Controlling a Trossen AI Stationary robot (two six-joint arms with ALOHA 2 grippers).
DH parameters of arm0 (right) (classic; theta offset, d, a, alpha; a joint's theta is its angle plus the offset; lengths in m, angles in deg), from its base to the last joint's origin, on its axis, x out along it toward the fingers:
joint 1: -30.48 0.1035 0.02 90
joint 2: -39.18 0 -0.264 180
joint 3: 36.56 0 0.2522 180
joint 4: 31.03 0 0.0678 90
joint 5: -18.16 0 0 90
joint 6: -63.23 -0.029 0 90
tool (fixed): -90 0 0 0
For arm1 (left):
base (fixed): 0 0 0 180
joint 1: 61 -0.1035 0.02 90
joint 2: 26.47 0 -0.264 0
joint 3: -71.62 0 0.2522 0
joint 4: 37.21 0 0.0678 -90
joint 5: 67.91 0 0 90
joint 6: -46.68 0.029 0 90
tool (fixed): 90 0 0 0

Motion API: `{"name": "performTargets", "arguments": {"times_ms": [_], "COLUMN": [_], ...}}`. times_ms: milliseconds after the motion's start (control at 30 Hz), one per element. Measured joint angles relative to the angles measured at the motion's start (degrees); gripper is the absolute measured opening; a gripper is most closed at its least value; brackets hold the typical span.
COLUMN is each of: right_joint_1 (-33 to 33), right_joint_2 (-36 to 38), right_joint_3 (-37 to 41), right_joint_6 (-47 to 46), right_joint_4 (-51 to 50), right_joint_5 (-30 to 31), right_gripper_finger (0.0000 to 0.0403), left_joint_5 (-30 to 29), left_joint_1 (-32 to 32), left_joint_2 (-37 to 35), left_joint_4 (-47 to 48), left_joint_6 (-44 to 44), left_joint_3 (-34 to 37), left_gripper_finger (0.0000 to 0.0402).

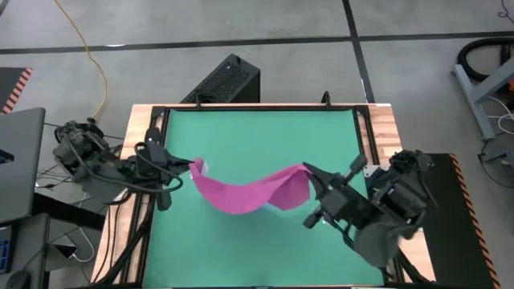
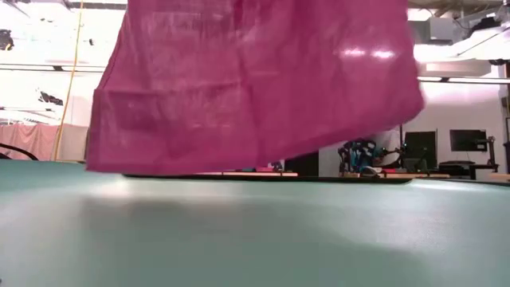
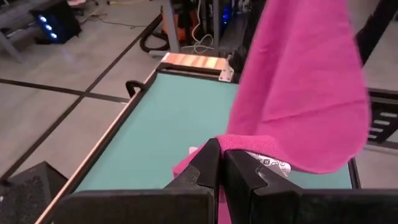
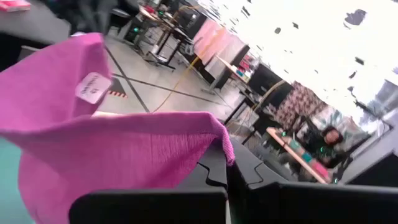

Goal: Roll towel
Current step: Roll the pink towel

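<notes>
The magenta towel (image 1: pixel 250 191) hangs in the air between my two grippers, above the green mat (image 1: pixel 257 132). My left gripper (image 1: pixel 191 167) is shut on its left end, my right gripper (image 1: pixel 309 172) shut on its right end. The middle sags toward the table's near side. In the low view the towel (image 2: pixel 255 80) fills the upper picture, its lower edge clear of the mat (image 2: pixel 255 231). A small white tag (image 4: pixel 93 87) shows near the left-hand end, also in the left wrist view (image 3: pixel 268 163). My left gripper pinches the towel's left corner (image 3: pixel 231 144) between its two fingers, coming level from the table's left. The cloth is lifted clear and hangs away from the fingers toward the other arm. My right gripper pinches the towel's right corner, at a hemmed edge (image 4: pixel 225 138), between its two fingers, coming from the table's right. The cloth is lifted clear and sags between the arms, slack.
The mat lies inside a black frame (image 1: pixel 161 144) on a wooden table (image 1: pixel 385 120). A black box (image 1: pixel 225 80) stands beyond the far edge, a laptop (image 1: pixel 20 160) at the left. The low view shows the room with desks and monitors (image 2: pixel 466 142) behind.
</notes>
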State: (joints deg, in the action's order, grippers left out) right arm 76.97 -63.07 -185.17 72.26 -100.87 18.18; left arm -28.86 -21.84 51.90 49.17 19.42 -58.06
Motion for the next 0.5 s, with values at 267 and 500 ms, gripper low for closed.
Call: {"name": "performTargets", "arguments": {"times_ms": [267,500], "right_joint_1": [-3.6,-14.6], "right_joint_2": [0.0,0.0], "right_joint_3": [0.0,1.6], "right_joint_6": [-6.8,-42.0], "right_joint_4": [-6.7,-33.6], "right_joint_5": [0.1,-13.7], "right_gripper_finger": [0.0008,0.0008], "left_joint_5": [-3.7,-2.2], "left_joint_1": [-4.4,-13.8], "left_joint_2": [0.2,-0.8], "left_joint_4": [11.4,17.1], "left_joint_6": [-9.3,-10.9], "left_joint_3": [-4.9,0.8], "left_gripper_finger": [0.0,0.0]}}
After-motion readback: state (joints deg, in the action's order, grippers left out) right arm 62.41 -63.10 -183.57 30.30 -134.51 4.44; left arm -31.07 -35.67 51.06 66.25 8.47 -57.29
